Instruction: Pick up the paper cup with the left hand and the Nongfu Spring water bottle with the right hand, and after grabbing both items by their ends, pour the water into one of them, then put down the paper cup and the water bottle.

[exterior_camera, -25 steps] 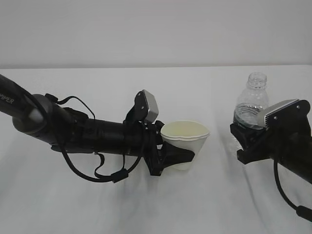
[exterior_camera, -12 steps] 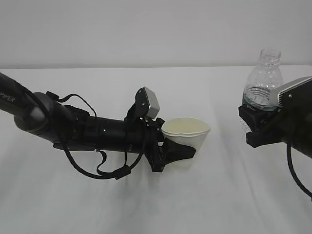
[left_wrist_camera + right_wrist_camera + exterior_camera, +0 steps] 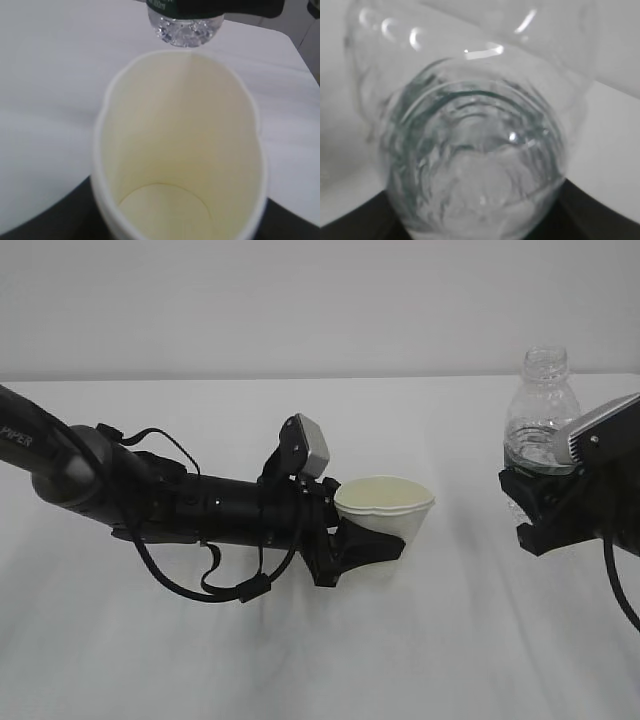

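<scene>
The white paper cup hangs upright just above the table, squeezed out of round. My left gripper is shut on its lower part. The left wrist view looks straight down into the cup, whose cream inside holds nothing. The clear Nongfu Spring water bottle stands upright in the air at the right, neck uncapped. My right gripper is shut on its lower half, over the green label. The right wrist view is filled by the bottle seen from above. The bottle's base shows beyond the cup's far rim.
A white cloth covers the table, with a plain pale wall behind. The black left arm with looping cables stretches in from the left edge. Bare cloth lies between cup and bottle. The table's corner shows at the far right.
The right gripper has lifted the bottle off the table and carried it up and a little to the right. The left gripper with the cup has crept slightly right and upward.
</scene>
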Tool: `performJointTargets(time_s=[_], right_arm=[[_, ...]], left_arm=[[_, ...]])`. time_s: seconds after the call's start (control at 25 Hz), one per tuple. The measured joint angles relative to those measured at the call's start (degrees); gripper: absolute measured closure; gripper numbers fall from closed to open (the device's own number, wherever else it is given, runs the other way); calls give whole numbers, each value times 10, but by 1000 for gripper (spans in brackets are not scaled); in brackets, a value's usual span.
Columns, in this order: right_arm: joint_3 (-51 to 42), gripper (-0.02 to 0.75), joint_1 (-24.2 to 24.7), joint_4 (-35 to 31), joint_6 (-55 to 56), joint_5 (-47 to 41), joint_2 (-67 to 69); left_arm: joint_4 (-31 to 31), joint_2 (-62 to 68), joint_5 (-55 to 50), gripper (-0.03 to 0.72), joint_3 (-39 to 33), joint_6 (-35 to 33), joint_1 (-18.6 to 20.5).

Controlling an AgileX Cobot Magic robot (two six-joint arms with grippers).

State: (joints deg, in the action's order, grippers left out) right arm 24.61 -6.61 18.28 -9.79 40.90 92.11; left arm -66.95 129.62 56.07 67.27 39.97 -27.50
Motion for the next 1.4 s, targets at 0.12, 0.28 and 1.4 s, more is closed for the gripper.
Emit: performJointTargets(time_s=[0.12, 0.28, 1.4], right_arm=[[0, 318, 0, 0, -24, -3, 0], [0, 318, 0, 0, -63, -7, 0], [0, 324, 0, -105, -477, -35, 0]], left_arm=[[-5, 0, 0, 289, 10, 0, 0], [-12, 0, 1, 289, 17, 2, -6], [-27, 0, 1, 291, 30, 4, -40]])
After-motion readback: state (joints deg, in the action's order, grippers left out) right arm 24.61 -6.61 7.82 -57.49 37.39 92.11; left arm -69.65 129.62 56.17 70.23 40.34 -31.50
